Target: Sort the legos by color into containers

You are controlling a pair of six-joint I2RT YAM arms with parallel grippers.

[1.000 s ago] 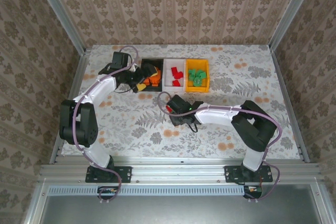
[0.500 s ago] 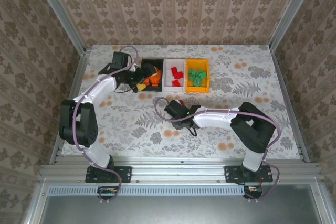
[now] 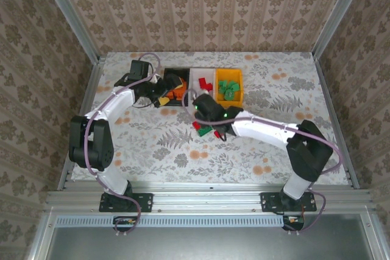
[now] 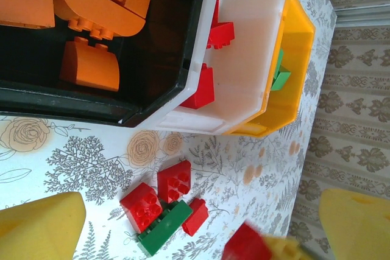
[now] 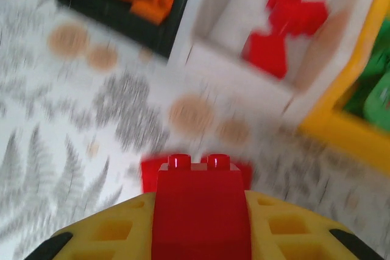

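My right gripper [image 5: 201, 226] is shut on a red lego [image 5: 201, 202], which sits between its yellow fingers [image 5: 106, 235]. In the top view this gripper [image 3: 201, 106] hangs over the table just in front of the white container [image 3: 202, 86]. The black container [image 3: 175, 86] holds orange legos [image 4: 91, 65]. Red legos [image 4: 198, 89] lie in the white one. The orange-yellow container [image 3: 230, 87] holds green legos. On the table lie three loose red legos [image 4: 141, 205] and a green one [image 4: 163, 226]. My left gripper [image 3: 163, 99] stands open by the black container's front edge, holding nothing.
The three containers stand side by side at the back middle of the flower-patterned table [image 3: 274, 89]. Metal frame rails [image 3: 88, 95] border the table on the left and right. The loose legos [image 3: 204, 129] lie right under my right arm.
The right gripper has closed on a red lego, lifted it off the table and swung toward the containers. The left arm has not moved.
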